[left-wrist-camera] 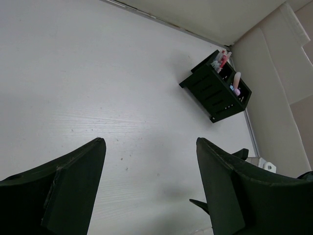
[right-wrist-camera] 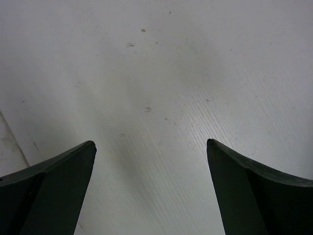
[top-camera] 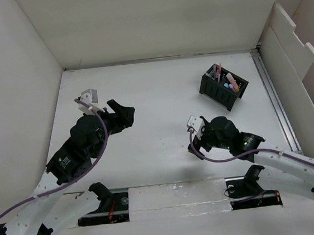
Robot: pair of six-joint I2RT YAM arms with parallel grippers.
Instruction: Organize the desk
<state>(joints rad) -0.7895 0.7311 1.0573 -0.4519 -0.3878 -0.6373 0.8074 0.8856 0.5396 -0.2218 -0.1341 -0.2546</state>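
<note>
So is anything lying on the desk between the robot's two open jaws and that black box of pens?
Nothing visible. Only bare white desk lies between the left jaws and the black organizer box, and between the right jaws and it. The right arm sits beside the left jaws' path, not across it.

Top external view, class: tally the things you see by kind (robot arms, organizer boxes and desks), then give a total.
Robot arms: 2 (left arm, right arm)
Black organizer box: 1
Desk: 1
Total: 4
The items inside the box are too small to count.
</note>
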